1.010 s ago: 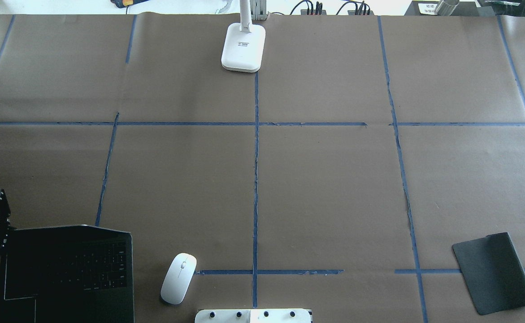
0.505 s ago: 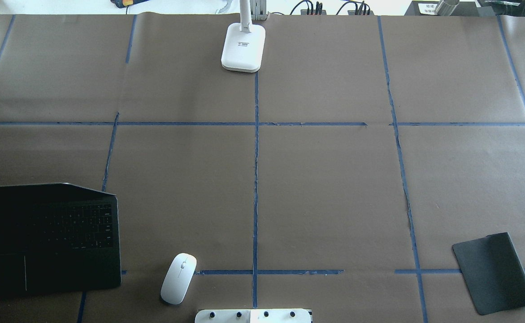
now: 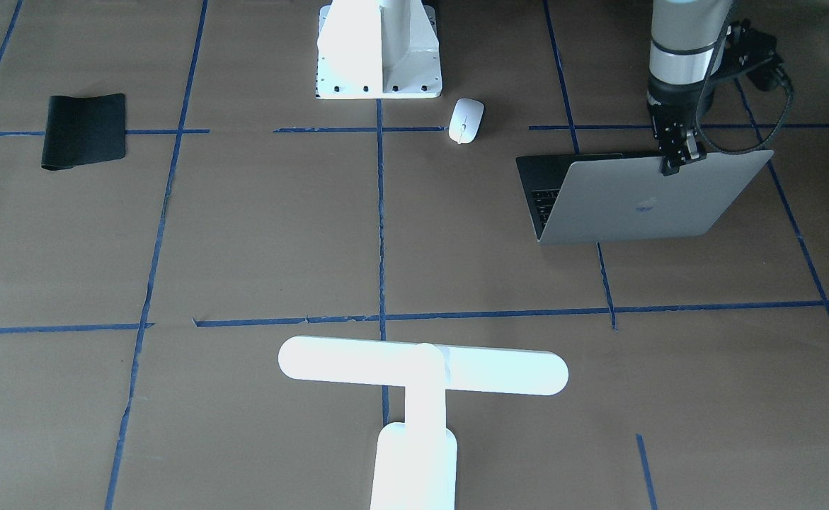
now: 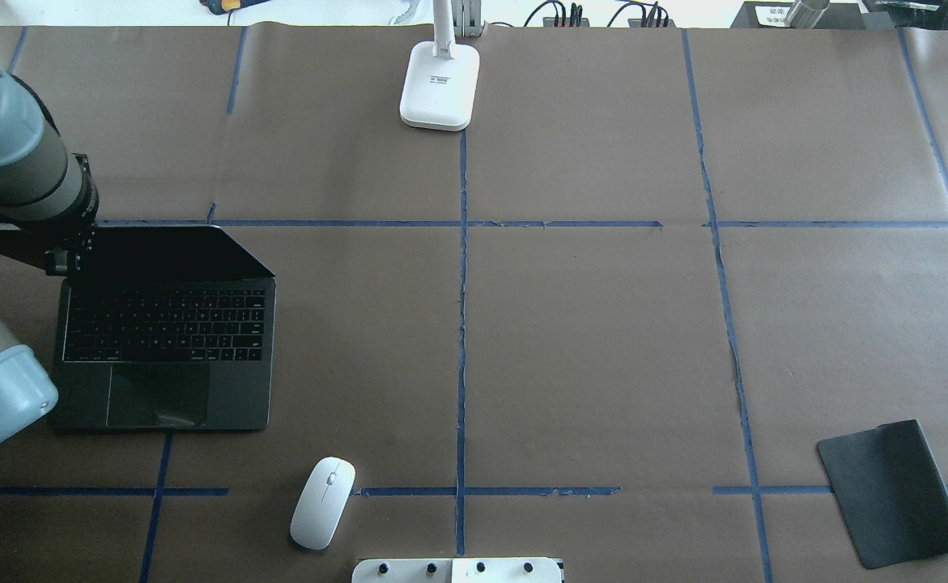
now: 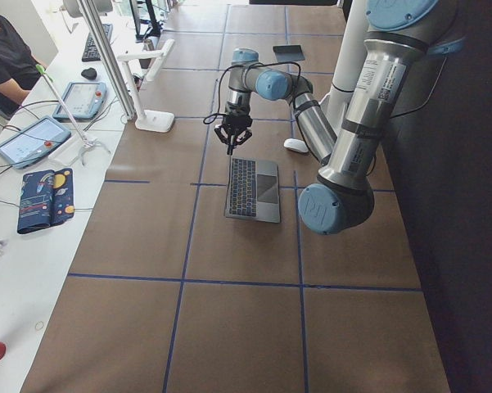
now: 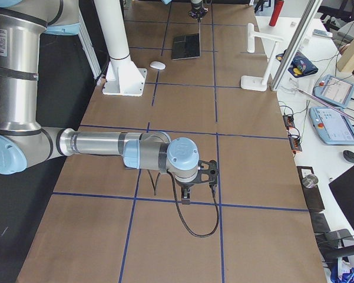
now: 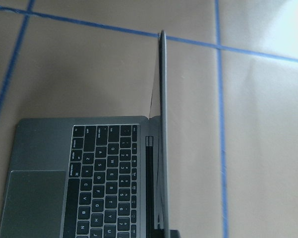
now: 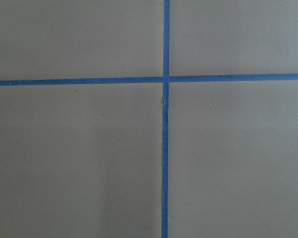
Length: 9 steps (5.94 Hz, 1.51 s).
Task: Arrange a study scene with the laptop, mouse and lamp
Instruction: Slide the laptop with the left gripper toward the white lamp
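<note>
Tabletop (image 3: 244, 234) w/ laptop (image 3: 641, 205); left gripper (image 3: 671, 168), half hidden, pinches lid.

I have carried the laptop (image 4: 166, 356) from the overhead frame's lower-left corner up to its middle left, and my left arm (image 4: 12, 170) now shows along that edge.

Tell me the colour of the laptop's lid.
Silver-grey. The laptop shows its lid best in the exterior front-facing view.

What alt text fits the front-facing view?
The left gripper pinches the lid edge of an open silver laptop at upper right. A white mouse lies nearby, a white T-shaped lamp stands in the foreground, a black mat far left.
</note>
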Tool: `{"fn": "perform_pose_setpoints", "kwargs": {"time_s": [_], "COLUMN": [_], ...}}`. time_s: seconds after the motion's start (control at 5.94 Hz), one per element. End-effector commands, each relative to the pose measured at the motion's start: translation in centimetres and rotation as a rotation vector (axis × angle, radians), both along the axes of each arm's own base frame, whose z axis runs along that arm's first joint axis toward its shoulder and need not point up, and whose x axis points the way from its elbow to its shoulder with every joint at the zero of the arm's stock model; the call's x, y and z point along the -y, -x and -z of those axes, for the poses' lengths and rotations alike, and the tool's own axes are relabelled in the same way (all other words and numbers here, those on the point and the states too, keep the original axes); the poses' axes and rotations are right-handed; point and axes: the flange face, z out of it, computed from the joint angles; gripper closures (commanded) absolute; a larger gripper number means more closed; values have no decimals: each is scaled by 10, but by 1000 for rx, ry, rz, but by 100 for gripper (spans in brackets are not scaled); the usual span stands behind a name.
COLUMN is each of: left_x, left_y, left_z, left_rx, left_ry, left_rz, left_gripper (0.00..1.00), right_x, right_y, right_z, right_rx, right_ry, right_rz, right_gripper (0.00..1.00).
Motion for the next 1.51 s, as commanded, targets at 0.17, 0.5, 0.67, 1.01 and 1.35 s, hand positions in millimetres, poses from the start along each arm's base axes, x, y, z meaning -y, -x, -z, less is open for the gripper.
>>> {"fn": "perform_pose_setpoints", "kwargs": {"time_s": [0.17,0.5,0.67,1.01,1.35], "left_x": [62,88,87,82,103], "left_y": [-62,-113,-147,-172,-213], "left_z": [72,121,145,181,216], "left_rx": [-36,-68,-83,-125,-157], "left_ry": [-24,-6,5,2,23], "left_rz": [-6,29,27,36,83], "left_gripper": [100,100,100,100,100], "right_x": [-2,-1,-1,0,0], "right_y": [0,0,0,0,0], "right_z": [-3,-3,-1,-1,0], "right_rx": [1,1,0,0,0], "right_ry": [7,6,3,1,0], "right_rz": [0,0,0,0,0], "right_gripper": [0,0,0,0,0]}}
